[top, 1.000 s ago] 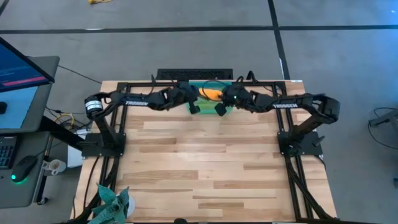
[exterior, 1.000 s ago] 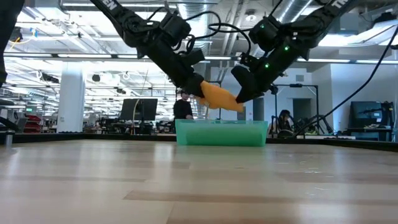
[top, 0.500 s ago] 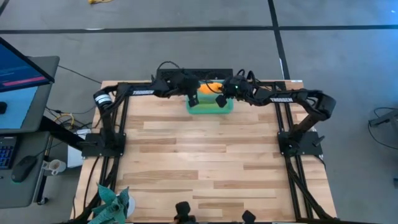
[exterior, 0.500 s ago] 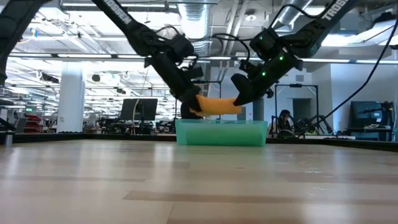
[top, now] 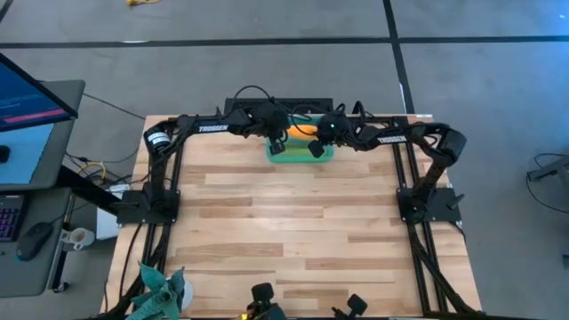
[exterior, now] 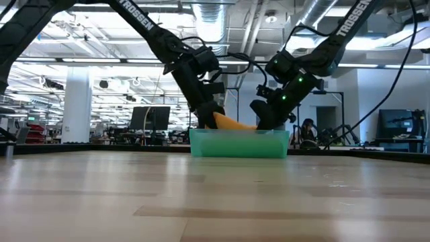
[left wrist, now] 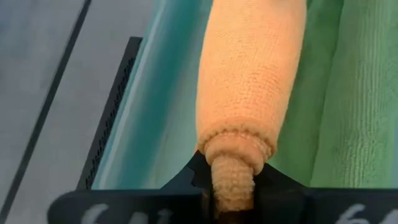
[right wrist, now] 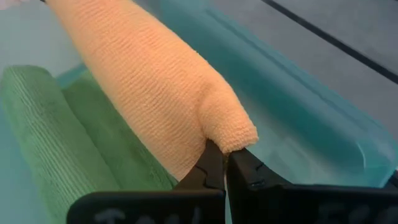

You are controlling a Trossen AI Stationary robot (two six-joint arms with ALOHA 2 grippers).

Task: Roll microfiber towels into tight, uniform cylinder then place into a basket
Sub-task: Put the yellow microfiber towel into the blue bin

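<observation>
Two dark robot arms meet over the basket [top: 300, 156] at the far edge of the wooden table [top: 293, 231], each pinching one end of a rolled orange towel [exterior: 232, 123]. The left gripper [left wrist: 233, 198] is clamped shut on a narrow, squeezed tip of the roll, which runs straight ahead of its fingers and dips inside the bin's translucent teal wall. The right gripper [right wrist: 225, 167] has its fingers pressed together on a corner of the opposite end, the roll stretching away from it. Directly beside the orange towel, already lying on the basket floor, is a rolled green towel [right wrist: 43, 124], close alongside and partly under it as seen past the right gripper. From table height, both grippers sit low at the basket's rim, its front wall hiding their fingertips. Well in front of both arms, at the table's near corner, stands a spiky plant-like thing [top: 158, 293]; a desk with a monitor [top: 27, 98] flanks the left arm's side.
</observation>
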